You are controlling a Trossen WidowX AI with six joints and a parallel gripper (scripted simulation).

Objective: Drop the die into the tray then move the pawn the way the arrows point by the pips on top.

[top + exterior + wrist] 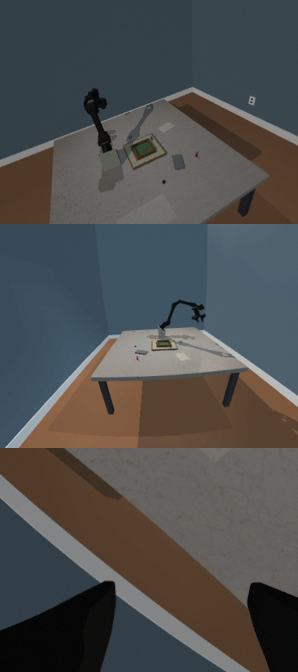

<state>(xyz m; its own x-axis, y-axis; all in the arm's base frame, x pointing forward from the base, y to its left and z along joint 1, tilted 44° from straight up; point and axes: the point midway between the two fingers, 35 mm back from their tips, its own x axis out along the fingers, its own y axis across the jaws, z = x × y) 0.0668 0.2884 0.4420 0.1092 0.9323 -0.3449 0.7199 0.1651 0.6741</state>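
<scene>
The board lies on the table with the green-floored dice tray in its middle. A small purple pawn stands on the ring of squares, near the far corner in the top view. A small grey block, which looks like the die, lies on the table just outside the board; its pips are too small to read. My gripper is open and empty, high above the table and away from the board and the block.
A grey slab, a small red object, a small dark object and a pale sheet lie around the board. My arm's pale base stands beside the board.
</scene>
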